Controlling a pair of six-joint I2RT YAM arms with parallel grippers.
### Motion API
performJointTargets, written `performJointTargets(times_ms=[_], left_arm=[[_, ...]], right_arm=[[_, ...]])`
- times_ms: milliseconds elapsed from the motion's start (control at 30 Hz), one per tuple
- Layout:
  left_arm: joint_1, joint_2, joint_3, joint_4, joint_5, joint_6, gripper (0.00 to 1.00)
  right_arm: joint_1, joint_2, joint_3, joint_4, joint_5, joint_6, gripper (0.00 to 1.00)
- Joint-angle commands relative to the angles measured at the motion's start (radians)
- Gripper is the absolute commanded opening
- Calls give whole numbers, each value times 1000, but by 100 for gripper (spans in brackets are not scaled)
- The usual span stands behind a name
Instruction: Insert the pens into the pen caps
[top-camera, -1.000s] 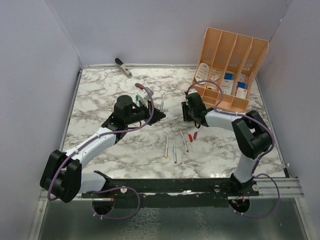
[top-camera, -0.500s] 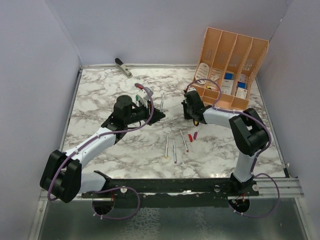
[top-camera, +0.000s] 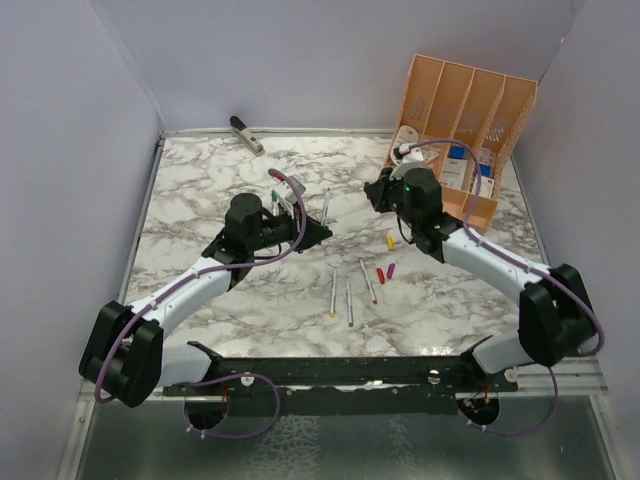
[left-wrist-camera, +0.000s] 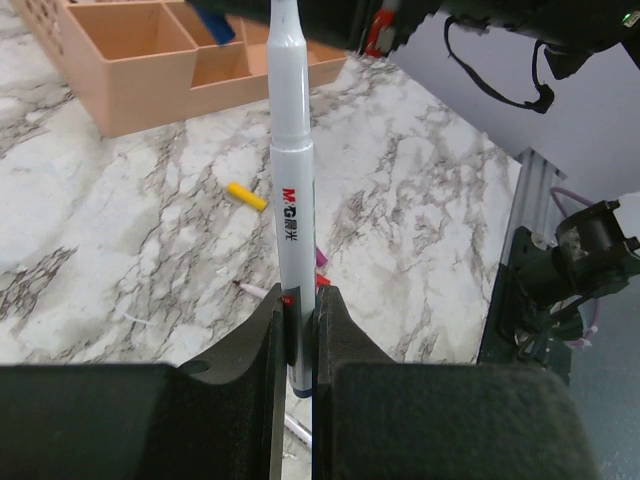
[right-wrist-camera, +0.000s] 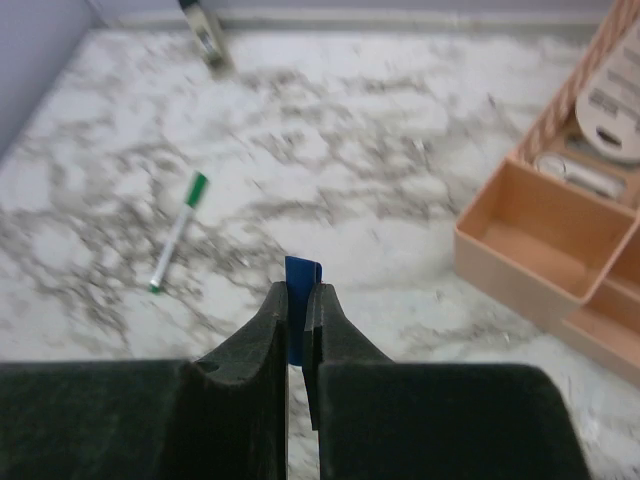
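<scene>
Cannot see the upper end of the held pen (left-wrist-camera: 291, 150) in the left wrist view, cut off by the top edge; from above, too small to make out what sits between either pair of fingers. Soft and blurred across the whole right wrist view, so only roughly told. Clamped upright in the left gripper (left-wrist-camera: 297, 320), jaws pressed onto the lower barrel, left of centre in the top view. Pinched in the right gripper (right-wrist-camera: 300, 310), jaws closed on it: a blue cap (right-wrist-camera: 302, 285), poking out just past the fingertips, right of centre in the top view. Lying loose on the marble table (top-camera: 200, 190) near centre: three pens (top-camera: 349, 300) side by side, a red cap (top-camera: 380, 272) and magenta cap (top-camera: 392, 269) just right of them, a yellow cap (top-camera: 390, 241) a little above those. Flat at the left of the right wrist view: a green-capped pen (right-wrist-camera: 178, 232). Standing at upper right: an orange organizer (top-camera: 432, 90), white and blue items in its rear slots, front trays partly hidden behind the right arm.
</scene>
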Motion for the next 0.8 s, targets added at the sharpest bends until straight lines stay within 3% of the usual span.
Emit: performJointTargets(times_ms=[0, 433, 767], left_arm=[[-7, -17, -30, 171, 99, -77, 0], [-145, 53, 6, 316, 128, -137, 0], [-155, 72, 19, 317, 111, -142, 0]], right_arm=[[-6, -119, -139, 399, -133, 68, 1], [-6, -168, -379, 1099, -297, 269, 1], [-6, -214, -358, 1120, -375, 357, 1]])
